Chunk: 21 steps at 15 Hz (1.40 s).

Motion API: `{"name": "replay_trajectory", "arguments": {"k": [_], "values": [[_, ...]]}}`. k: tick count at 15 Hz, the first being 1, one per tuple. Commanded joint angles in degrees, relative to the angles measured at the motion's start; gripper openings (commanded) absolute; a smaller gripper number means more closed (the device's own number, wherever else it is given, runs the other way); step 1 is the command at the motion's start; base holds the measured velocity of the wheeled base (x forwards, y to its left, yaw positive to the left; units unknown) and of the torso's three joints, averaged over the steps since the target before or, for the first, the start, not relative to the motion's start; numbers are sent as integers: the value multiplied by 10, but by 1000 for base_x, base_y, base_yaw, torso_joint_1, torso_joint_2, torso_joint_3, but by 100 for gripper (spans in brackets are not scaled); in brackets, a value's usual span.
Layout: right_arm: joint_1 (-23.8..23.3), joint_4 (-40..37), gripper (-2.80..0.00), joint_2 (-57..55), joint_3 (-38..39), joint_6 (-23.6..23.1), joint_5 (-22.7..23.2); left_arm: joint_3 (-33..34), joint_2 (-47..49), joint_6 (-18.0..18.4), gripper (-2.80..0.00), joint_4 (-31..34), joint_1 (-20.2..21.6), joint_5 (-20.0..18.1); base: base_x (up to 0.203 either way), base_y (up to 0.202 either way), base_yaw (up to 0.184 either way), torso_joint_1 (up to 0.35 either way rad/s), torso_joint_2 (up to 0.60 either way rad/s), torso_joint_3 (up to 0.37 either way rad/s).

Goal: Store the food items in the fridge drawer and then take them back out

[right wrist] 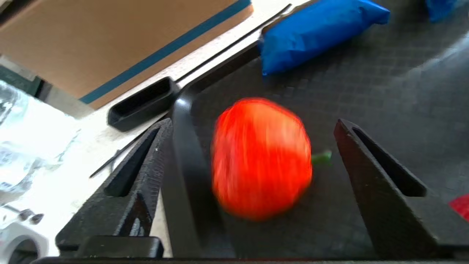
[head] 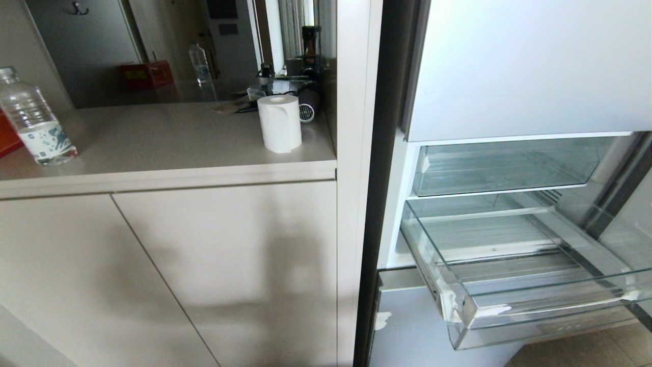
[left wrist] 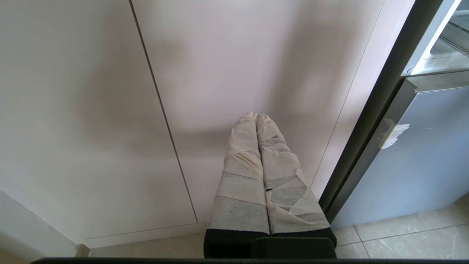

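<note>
From the head view, the fridge drawer (head: 514, 285) stands pulled out at about four o'clock, with no fruit in it.

Left wrist view: the left gripper (left wrist: 256, 116) hangs parked by the cabinet door (left wrist: 91, 110), taped fingers pressed together.

Right wrist view: the right gripper (right wrist: 253, 128) has its jaws spread clear of the orange-red fruit (right wrist: 261, 157) on the black tray (right wrist: 366, 95); I'd lift straight off without nudging it.

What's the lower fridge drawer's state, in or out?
Out. The fridge drawer is pulled well forward past the clear drawer above, its ribbed base exposed; no food visible inside.
</note>
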State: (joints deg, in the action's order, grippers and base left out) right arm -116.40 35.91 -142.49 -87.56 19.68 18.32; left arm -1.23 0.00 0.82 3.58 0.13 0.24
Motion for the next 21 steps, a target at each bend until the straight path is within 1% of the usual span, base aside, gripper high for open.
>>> {"name": "replay_trajectory", "arguments": {"k": [1,4,5,6,7,8,10,12,14,15,16,17,19,20,21], "values": [[-1,2,0,17,8,-1,4,0,1,0,-280,0,0,0,0,0,0,0,0,0],[-2,1,0,68,9,10,9,0,1,0,-280,0,0,0,0,0,0,0,0,0],[-5,0,0,98,7,23,11,0,1,0,-280,0,0,0,0,0,0,0,0,0],[-12,-1,-280,136,4,44,20,0,1,0,-280,0,0,0,0,0,0,0,0,0],[-18,-1,-280,168,3,66,29,0,1,0,-280,0,0,0,0,0,0,0,0,0],[-25,-1,-280,207,2,98,36,0,1,0,-280,0,0,0,0,0,0,0,0,0],[-41,-1,-280,290,3,174,43,0,1,0,-280,0,0,0,0,0,0,0,0,0],[-63,-1,-280,379,4,260,48,0,1,0,-280,0,0,0,0,0,0,0,0,0],[-71,-1,-280,466,8,321,60,0,1,0,-280,0,0,0,0,0,0,0,0,0],[-63,-1,-280,515,15,347,76,0,1,0,-280,0,0,0,0,0,0,0,0,0],[-37,-1,-280,565,28,365,98,0,1,0,-280,0,0,0,0,0,0,0,0,0],[3,-1,-280,609,45,374,119,0,1,1,-280,0,0,0,0,0,0,0,0,0],[136,-3,-280,706,106,381,177,0,1,0,-280,0,0,0,0,0,0,0,0,0],[185,-7,-280,756,151,374,222,0,1,0,-280,0,0,0,0,0,0,0,0,0],[231,-19,-280,816,214,359,276,0,1,0,-280,0,0,0,0,0,0,0,0,0]]}}
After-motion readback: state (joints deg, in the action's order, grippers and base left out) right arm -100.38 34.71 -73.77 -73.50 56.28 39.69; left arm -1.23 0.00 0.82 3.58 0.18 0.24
